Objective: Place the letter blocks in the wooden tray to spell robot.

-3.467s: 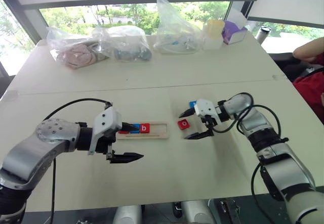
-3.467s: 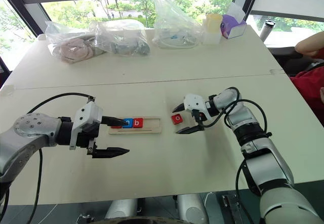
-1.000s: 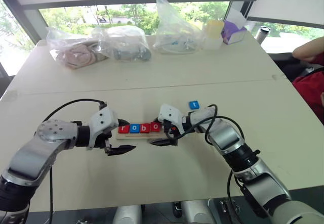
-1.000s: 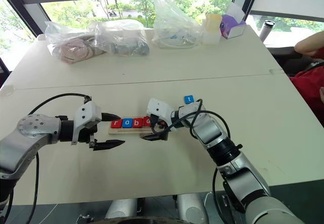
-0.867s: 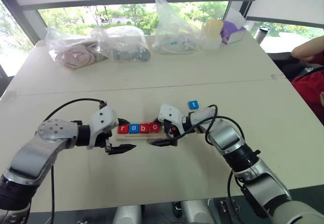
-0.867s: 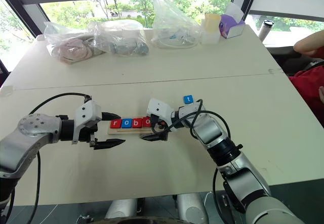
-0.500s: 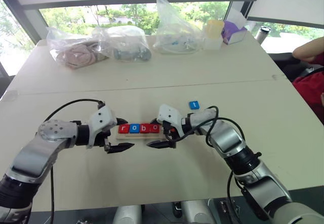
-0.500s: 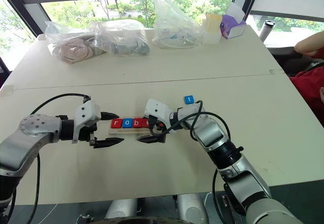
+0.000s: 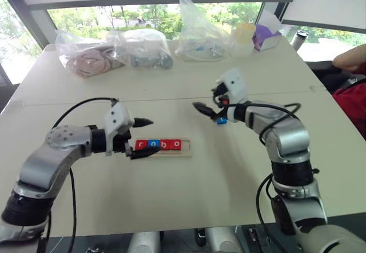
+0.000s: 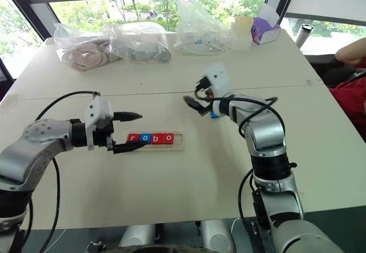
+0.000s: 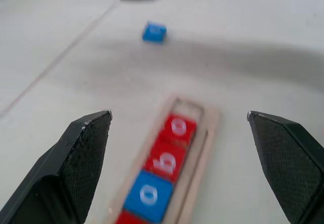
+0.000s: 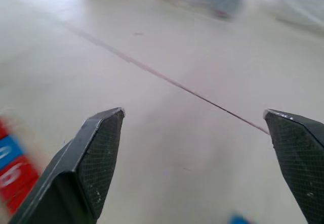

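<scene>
The wooden tray lies mid-table with four letter blocks in a row: red r, blue o, red b, red o. Its right-end slot is bare. The blue t block lies on the table further back and to the right. My left gripper hovers open just above the tray's left end. My right gripper hangs open and empty in the air over the t block, partly hiding it. In the left wrist view the row runs between the open fingers.
Clear plastic bags with things inside, a yellow-lidded cup and a purple tissue box line the table's far edge. A person's arm shows at the right edge. A seam crosses the table behind the tray.
My right gripper has left the tray's right end, rising back and to the right over the blue t block. My left gripper has lifted a little. The red o stays in the tray.
</scene>
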Controlling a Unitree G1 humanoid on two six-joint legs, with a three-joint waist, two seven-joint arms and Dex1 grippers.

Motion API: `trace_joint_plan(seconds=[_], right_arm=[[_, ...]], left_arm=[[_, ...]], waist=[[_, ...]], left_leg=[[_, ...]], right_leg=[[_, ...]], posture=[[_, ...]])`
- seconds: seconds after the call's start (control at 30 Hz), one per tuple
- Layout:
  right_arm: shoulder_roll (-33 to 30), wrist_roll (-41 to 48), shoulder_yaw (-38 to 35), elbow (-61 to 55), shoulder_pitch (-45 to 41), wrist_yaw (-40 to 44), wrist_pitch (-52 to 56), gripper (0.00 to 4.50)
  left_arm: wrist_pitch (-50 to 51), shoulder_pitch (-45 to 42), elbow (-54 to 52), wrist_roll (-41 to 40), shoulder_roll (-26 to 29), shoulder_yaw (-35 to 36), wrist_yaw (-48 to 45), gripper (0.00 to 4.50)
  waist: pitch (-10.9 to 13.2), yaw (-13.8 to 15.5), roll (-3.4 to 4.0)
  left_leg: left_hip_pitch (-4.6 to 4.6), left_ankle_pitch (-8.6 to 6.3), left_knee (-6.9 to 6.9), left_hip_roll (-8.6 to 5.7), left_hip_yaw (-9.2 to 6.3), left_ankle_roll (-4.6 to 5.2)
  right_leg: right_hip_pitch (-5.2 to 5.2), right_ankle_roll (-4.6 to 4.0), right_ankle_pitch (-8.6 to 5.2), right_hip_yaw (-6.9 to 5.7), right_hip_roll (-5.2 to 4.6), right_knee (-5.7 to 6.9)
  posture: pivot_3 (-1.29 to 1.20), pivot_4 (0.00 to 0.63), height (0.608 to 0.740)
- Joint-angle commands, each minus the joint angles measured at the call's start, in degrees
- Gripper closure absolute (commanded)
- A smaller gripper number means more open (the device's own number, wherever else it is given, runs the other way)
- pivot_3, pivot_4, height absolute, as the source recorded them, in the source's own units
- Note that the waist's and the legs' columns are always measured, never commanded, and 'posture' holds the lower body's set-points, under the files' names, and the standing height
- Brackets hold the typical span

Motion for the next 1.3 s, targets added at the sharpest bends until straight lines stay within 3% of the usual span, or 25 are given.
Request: trace_joint_plan(seconds=[0.03, 0.57, 0.67, 0.83, 1.1, 1.17, 1.3], right_arm=[[1.55, -2.71, -0.81, -3.06, 2.88, -7.72, 2.48, 0.03], [5.30, -3.30, 4.64, 3.97, 4.31, -14.09, -2.84, 0.03], [5.32, -4.32, 5.38, 6.79, 5.50, -15.50, -5.66, 0.90], [5.04, -3.97, 5.49, 6.89, 5.15, -15.86, -5.71, 3.33], [4.42, -3.33, 3.24, -5.61, 7.13, -17.21, 1.84, 3.32], [7.76, -3.59, -0.36, -17.90, 11.39, -19.33, 12.22, 3.32], [13.77, -4.05, -4.80, -29.52, 14.39, -21.23, 25.48, 3.32]], left_arm=[[0.38, -2.26, 1.21, -0.59, 0.73, 1.27, 0.20, 0.00], [-2.18, -4.31, 4.59, 2.93, 0.26, -3.42, -1.79, 0.00], [-2.21, -3.08, 3.62, 3.42, 0.07, -3.56, -1.09, 0.00], [-2.69, -1.39, 3.35, 4.27, 0.62, -3.27, -1.05, 0.00], [-2.97, -1.01, 2.89, 4.90, 0.72, -3.79, -2.05, 0.00], [-3.05, -0.79, 2.37, 5.11, 0.96, -4.62, -3.10, 0.00], [-3.43, -1.26, 2.61, 5.33, 0.49, -6.04, -4.16, 0.00]], waist=[[0.04, -0.26, 0.08], [0.04, -0.64, 0.09], [0.04, -0.66, 0.08], [0.04, -0.65, 0.09], [0.04, -0.59, 0.09], [0.02, -0.38, 0.09], [0.02, -0.50, 0.10]], left_leg=[[0.00, 0.00, -0.02, -0.01, 0.02, 0.00], [0.01, 0.00, -0.03, 0.00, 0.21, 0.00], [0.03, 0.00, -0.04, 0.00, 0.20, 0.00], [0.03, 0.00, -0.04, 0.00, 0.20, 0.00], [0.00, 0.00, -0.04, 0.00, 0.18, 0.01], [-0.01, 0.00, -0.07, 0.00, 0.17, 0.01], [-0.03, 0.00, -0.13, 0.01, 0.05, 0.01]], right_leg=[[-0.01, 0.00, 0.00, 0.02, -0.01, 0.01], [-0.07, 0.12, -0.06, 0.15, 0.01, -0.01], [-0.07, 0.13, -0.07, 0.16, 0.02, -0.01], [-0.07, 0.13, -0.07, 0.16, 0.02, 0.00], [-0.07, 0.13, -0.07, 0.15, 0.02, -0.01], [-0.08, 0.13, -0.08, 0.15, 0.02, -0.04], [-0.10, 0.11, -0.09, 0.08, 0.00, -0.03]], posture=[[0.00, 0.150, 0.740], [0.00, 0.150, 0.740], [0.00, 0.150, 0.740], [0.00, 0.150, 0.740], [0.00, 0.150, 0.740], [0.00, 0.150, 0.740], [0.00, 0.150, 0.740]])
